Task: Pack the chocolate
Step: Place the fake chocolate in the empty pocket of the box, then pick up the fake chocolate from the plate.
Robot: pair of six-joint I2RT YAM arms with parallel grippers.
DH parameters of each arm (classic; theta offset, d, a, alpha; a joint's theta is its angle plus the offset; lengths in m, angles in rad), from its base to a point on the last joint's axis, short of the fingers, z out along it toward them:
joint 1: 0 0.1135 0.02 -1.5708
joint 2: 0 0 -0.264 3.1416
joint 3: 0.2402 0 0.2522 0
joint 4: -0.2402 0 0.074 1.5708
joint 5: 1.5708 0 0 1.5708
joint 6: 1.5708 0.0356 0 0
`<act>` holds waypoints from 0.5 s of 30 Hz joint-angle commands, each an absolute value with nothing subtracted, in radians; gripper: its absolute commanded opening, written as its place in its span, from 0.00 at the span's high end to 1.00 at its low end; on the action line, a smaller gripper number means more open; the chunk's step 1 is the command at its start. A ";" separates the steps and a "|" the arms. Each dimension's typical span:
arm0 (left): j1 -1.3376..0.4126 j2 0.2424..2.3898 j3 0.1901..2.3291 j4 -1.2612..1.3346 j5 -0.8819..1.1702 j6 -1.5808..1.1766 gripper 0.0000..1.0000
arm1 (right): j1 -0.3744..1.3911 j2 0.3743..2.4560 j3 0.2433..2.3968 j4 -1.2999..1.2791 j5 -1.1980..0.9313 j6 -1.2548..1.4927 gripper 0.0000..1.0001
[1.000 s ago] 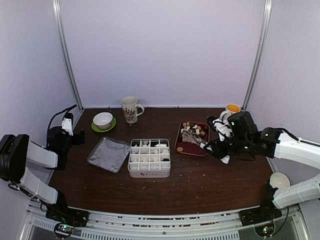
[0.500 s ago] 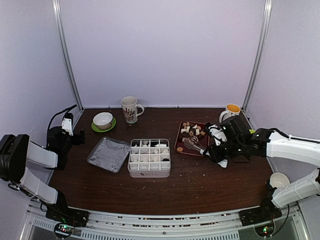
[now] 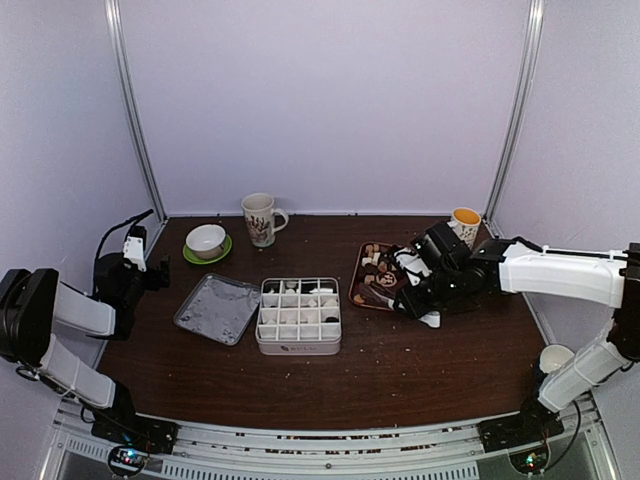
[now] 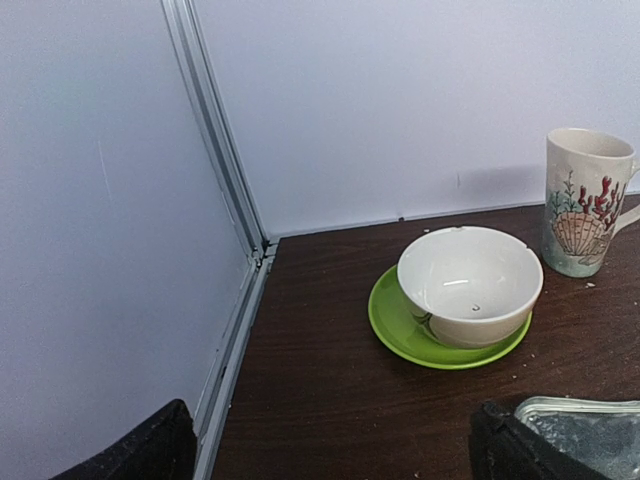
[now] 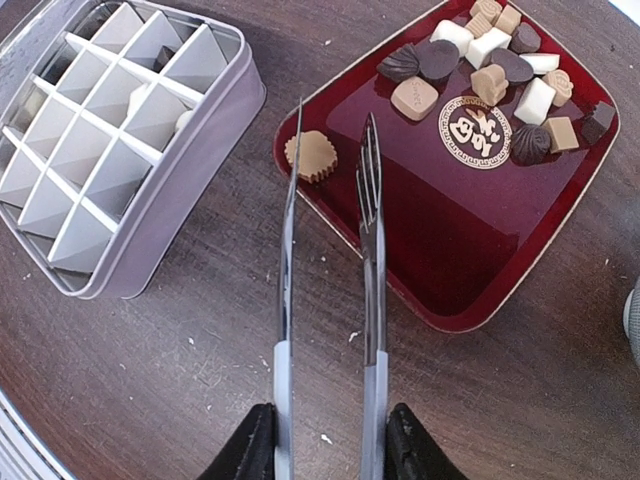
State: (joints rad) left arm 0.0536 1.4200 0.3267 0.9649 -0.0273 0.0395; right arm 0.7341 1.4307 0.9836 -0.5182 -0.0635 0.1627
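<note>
The tongs (image 5: pixel 372 260) hang over the edge of the red tray (image 5: pixel 470 230).

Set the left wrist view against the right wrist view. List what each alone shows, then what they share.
Left wrist only: a white bowl on a green saucer, a shell-patterned mug, a corner of a metal tray, and the wall.
Right wrist only: tongs held in the jaws of the right gripper, a divided tin, and a red tray carrying chocolate.
Both: the dark brown table.
</note>
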 commanded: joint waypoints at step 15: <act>0.061 1.425 0.341 0.992 -0.037 0.030 0.02 | 0.733 1.532 1.110 -0.604 -0.056 0.098 0.62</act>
